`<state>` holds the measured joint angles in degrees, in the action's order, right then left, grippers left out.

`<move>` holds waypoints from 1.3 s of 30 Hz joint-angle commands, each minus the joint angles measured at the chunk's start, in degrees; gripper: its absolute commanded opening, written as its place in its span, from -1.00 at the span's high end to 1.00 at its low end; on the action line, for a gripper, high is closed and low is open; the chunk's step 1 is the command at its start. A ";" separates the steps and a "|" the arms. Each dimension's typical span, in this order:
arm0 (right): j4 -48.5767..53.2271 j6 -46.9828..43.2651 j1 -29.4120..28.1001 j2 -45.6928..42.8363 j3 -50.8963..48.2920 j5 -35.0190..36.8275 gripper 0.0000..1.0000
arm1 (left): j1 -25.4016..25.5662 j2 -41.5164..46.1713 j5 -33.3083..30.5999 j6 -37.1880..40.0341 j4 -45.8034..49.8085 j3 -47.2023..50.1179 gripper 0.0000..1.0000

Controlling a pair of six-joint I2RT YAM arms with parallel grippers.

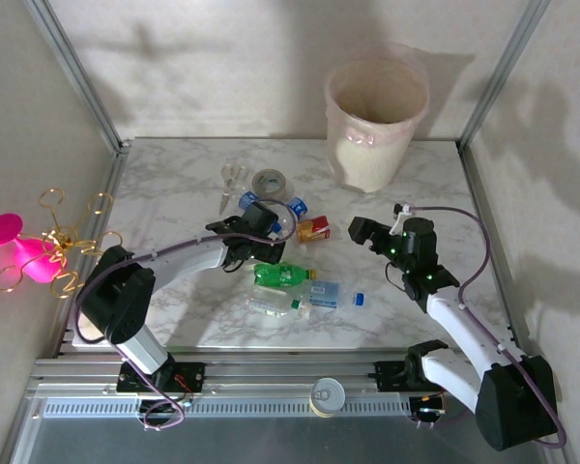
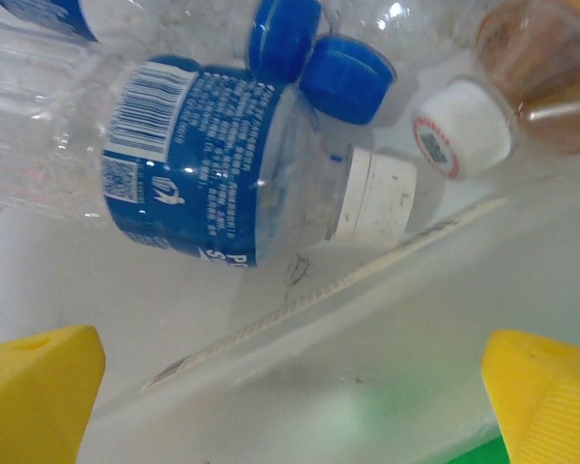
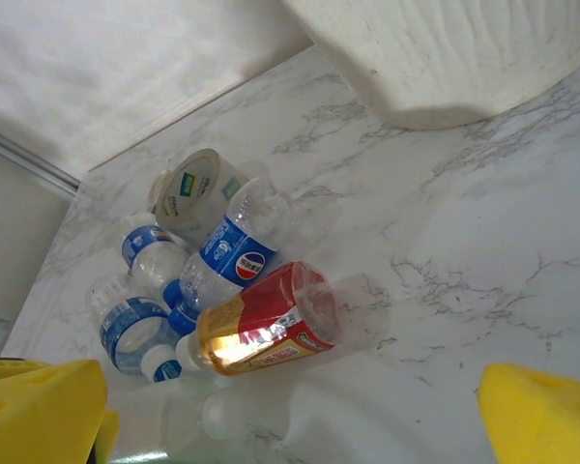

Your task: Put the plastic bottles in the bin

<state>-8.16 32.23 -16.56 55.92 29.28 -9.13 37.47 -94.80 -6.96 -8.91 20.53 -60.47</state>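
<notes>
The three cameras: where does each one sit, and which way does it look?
Top external: above and behind the arms, looking down on the table, plastic bottles and bin; both arms show.
Left wrist: on the left arm, close over a blue-labelled bottle; left gripper's yellow fingertips show.
Right wrist: on the right arm, facing the bottles and bin base; right gripper's yellow fingertips show.
Shared: top and right wrist both see the red-labelled bottle.

Scissors (image 1: 230, 184) and a grey tape roll (image 1: 269, 182) lie side by side on the marble counter (image 1: 174, 203), above the frame's centre. A pink ornament (image 1: 24, 253) with gold wire loops sits at the left edge.
</notes>
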 commanded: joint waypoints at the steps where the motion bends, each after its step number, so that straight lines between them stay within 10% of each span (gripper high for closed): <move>1: -1.03 -0.10 -0.63 -1.51 -1.04 1.35 -0.98 | 0.23 -1.80 1.16 5.13 5.09 -2.29 -0.99; 31: -1.68 0.12 -0.72 -0.80 -0.67 1.29 -0.98 | -8.21 11.39 3.78 -9.73 5.39 7.49 -0.99; 39: -2.02 0.18 -0.67 -1.08 -1.22 1.17 -0.98 | -8.12 19.68 -0.34 -31.43 3.87 6.90 -0.99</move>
<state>-8.38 32.23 -16.78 54.98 28.69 -7.55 29.36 -78.74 -4.64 -28.62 25.10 -53.49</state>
